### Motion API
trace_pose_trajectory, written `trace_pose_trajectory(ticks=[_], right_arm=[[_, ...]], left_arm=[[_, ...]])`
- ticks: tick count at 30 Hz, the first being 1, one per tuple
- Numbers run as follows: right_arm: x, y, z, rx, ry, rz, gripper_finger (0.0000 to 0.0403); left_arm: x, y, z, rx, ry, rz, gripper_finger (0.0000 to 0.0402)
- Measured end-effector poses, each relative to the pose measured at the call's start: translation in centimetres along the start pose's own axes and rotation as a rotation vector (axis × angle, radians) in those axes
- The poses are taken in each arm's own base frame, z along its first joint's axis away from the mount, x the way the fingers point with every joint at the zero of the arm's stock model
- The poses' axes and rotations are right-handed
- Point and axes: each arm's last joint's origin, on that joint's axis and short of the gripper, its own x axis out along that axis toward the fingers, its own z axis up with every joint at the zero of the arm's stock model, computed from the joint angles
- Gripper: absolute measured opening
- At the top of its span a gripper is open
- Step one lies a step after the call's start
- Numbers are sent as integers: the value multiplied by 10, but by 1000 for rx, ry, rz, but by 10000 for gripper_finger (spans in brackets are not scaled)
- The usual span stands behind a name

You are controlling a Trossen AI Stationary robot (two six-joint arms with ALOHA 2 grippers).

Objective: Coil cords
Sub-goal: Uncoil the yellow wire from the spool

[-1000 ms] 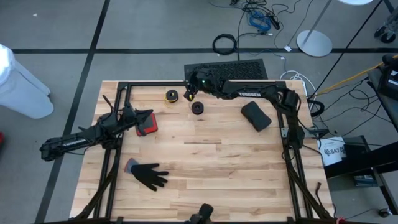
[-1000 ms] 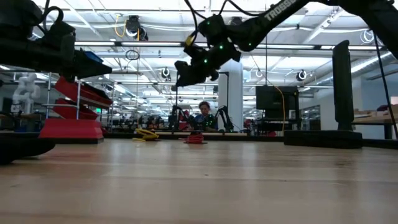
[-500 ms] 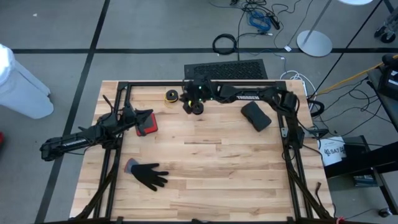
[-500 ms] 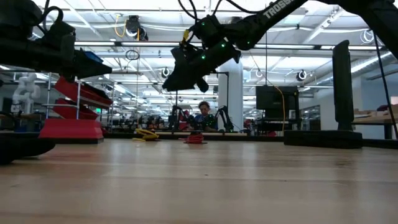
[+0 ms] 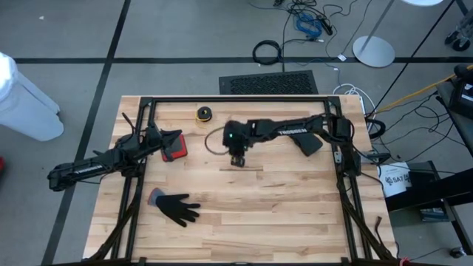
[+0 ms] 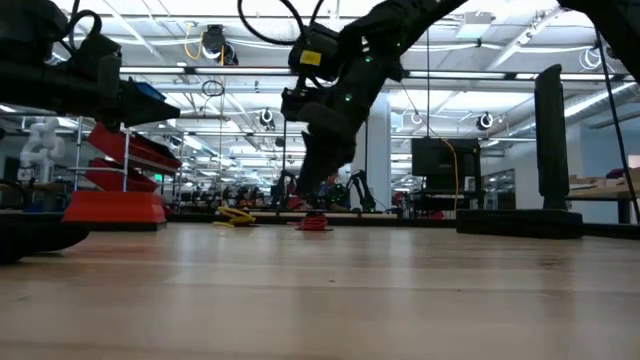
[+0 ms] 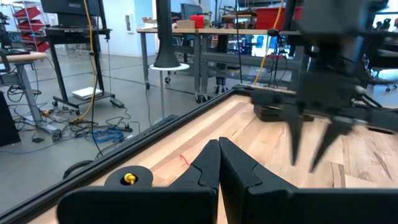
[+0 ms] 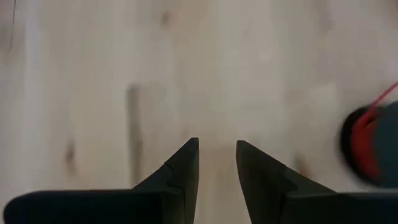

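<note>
The right gripper (image 5: 236,153) hangs low over the middle of the light wooden table (image 5: 281,207) with its two dark fingers (image 8: 180,171) a little apart and nothing between them. The small black cord bundle with a bit of red on it (image 8: 365,149) lies on the wood just beside it. The small yellow-orange cord bundle (image 5: 203,113) sits near the far edge (well apart from both grippers), and the left gripper (image 5: 157,139) waits at the left side with its fingers pressed together, holding nothing.
</note>
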Motion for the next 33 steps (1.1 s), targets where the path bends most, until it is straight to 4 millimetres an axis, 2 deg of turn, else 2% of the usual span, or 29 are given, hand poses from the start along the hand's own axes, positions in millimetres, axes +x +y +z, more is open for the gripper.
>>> trace_pose_trajectory(ticks=[4, 7, 11, 15, 24, 30, 33], right_arm=[[0, 24, -10, -50, 100, -36, 93], [-5, 40, -14, -77, 140, -90, 93], [-26, 61, -15, -90, 130, -121, 93], [-61, 83, -14, -92, 71, -141, 93], [-158, 120, -27, -38, -121, -172, 93], [-211, 135, -45, -11, -234, -181, 93], [-229, 141, -55, 8, -261, -172, 93]], left_arm=[[0, 0, 4, -14, -36, -5, 6], [-2, 0, 19, -66, -198, -20, 6], [-9, 2, 42, -123, -444, 11, 6], [-13, 3, 50, -147, -530, 32, 6], [-2, -2, 52, -104, -435, -57, 6], [19, -6, 67, -68, -324, -49, 6], [34, -9, 74, 7, -256, -6, 6]])
